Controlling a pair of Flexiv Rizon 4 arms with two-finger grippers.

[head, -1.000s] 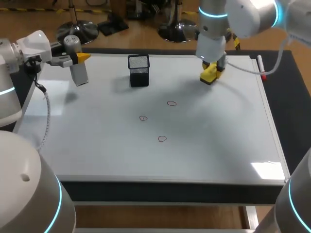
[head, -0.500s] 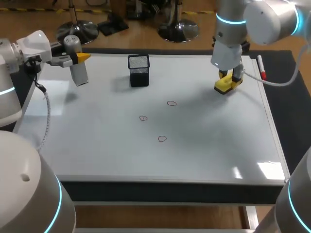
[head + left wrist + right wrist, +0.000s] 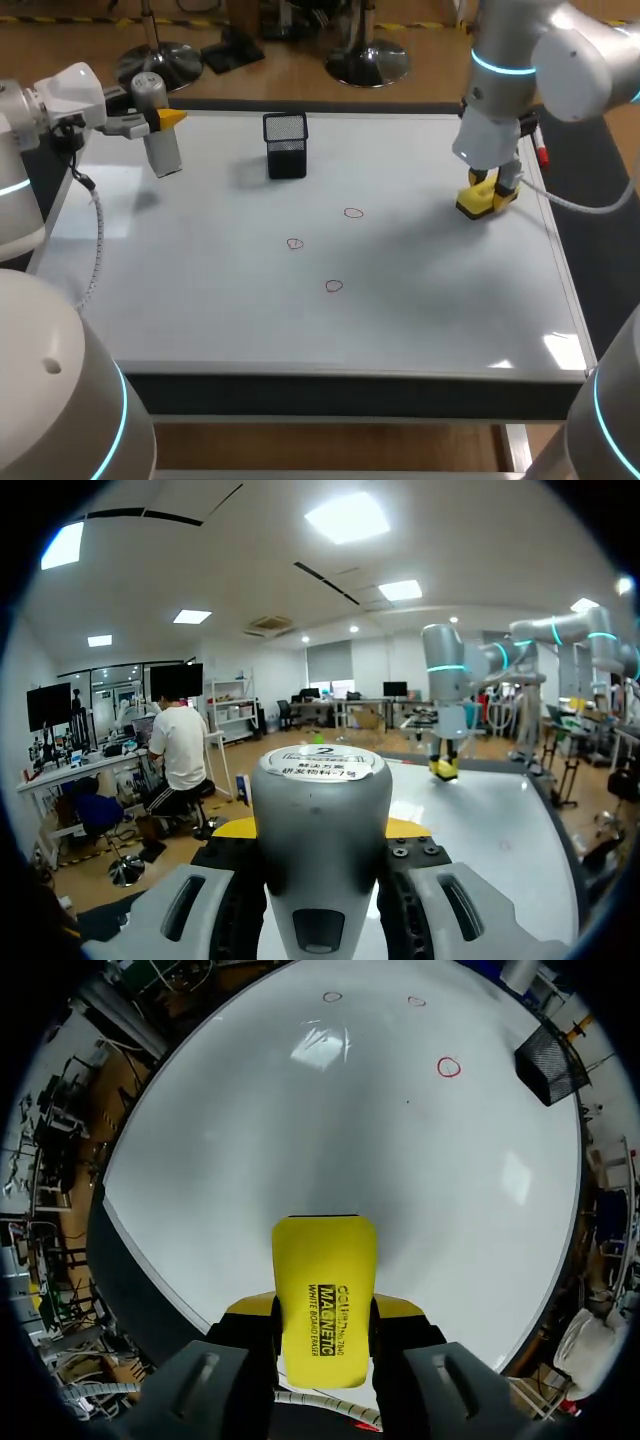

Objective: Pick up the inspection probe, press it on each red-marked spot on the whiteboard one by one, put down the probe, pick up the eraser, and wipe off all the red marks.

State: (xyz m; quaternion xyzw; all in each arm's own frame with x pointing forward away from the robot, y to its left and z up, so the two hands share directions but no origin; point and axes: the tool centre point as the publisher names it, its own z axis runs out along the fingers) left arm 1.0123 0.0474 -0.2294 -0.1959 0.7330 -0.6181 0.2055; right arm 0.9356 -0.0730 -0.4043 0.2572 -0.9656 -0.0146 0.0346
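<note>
My left gripper (image 3: 152, 118) is shut on the grey, round-topped inspection probe (image 3: 158, 140) and holds it upright over the whiteboard's far left corner. In the left wrist view the probe (image 3: 320, 810) fills the space between the fingers. My right gripper (image 3: 492, 188) is shut on the yellow eraser (image 3: 485, 201), low over the whiteboard (image 3: 430, 300) near its right edge. The eraser (image 3: 325, 1290) sticks out ahead of the fingers in the right wrist view. Three red marks (image 3: 353, 212) (image 3: 294, 243) (image 3: 334, 286) lie mid-board, well left of the eraser.
A black mesh cup (image 3: 285, 145) stands at the back of the board, between the two grippers. A red-capped marker (image 3: 541, 150) lies along the board's right rim, behind my right arm. The table's dark edge (image 3: 600, 280) borders the board on the right.
My right arm has carried the eraser rightward and toward the front, from the back middle to near the right edge. The left arm and probe have not moved.
</note>
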